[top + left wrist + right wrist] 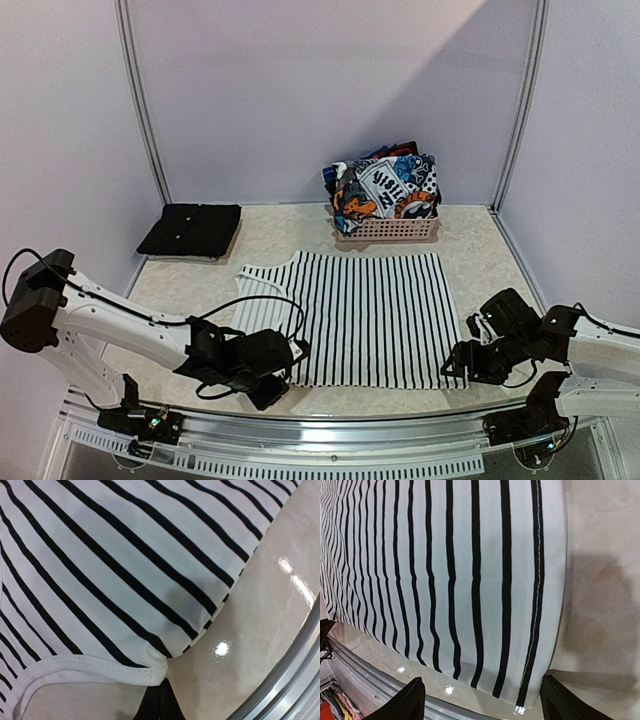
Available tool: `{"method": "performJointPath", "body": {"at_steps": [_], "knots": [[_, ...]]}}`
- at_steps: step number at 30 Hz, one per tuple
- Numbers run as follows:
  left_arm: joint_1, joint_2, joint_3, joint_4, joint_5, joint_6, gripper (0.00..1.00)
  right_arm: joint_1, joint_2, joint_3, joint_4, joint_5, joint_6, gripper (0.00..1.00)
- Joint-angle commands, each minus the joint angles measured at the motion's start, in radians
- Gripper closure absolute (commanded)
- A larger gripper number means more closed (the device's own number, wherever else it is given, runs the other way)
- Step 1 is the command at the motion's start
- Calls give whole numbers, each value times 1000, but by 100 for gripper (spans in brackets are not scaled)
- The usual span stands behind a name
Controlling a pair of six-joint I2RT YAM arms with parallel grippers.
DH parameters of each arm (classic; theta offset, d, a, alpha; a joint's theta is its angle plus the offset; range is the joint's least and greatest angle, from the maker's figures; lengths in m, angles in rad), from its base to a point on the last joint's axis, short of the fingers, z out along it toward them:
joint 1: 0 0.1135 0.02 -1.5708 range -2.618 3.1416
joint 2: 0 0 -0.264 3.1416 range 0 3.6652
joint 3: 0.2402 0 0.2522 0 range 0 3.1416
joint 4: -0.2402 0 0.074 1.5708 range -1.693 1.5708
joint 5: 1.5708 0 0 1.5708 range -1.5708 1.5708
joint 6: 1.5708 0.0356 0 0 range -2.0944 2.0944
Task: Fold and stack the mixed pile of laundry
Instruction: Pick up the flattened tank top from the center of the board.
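Nearest the lens, a metal rail (300, 425) runs along the near edge of the worktop (480, 240), with both arm bases bolted beside it.

On the beige worktop, the white striped garment (370, 315) is spread flat across the near middle. Its bound openings point toward the left edge and its straight hem toward the right edge.

A black garment (190, 230) lies folded in the far left corner, well apart from the striped one. At the middle of the far edge stands a pink latticed basket (390, 230), with a graphic-print garment (385, 185) heaped in it.

The left gripper (290, 360) lies low at the near left corner of the striped garment. In its wrist view the jaws are pressed fully together, pinching the corner where the white bound edge (100, 667) meets the striped cloth.

The right gripper (460, 360) sits at the near right corner of the same garment. Its jaws stand wide apart and hold nothing. In its wrist view the two fingertips (412, 702) flank the stitched hem corner (527, 690), which lies flat on the worktop between them.
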State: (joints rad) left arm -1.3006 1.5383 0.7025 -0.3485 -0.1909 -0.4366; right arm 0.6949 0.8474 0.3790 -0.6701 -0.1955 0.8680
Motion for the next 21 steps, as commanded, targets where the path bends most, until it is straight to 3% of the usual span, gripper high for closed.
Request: {"method": "performJointPath", "body": {"at_steps": [1, 11, 21], "knots": [[-14, 23, 9, 8, -1, 3, 100, 8, -4, -6, -1, -34, 1, 20], [-16, 28, 14, 7, 3, 1, 100, 8, -8, 1, -111, 15, 1, 22], [-16, 32, 13, 5, 5, -1, 100, 11, -54, -7, -149, -15, 25, 33]]}}
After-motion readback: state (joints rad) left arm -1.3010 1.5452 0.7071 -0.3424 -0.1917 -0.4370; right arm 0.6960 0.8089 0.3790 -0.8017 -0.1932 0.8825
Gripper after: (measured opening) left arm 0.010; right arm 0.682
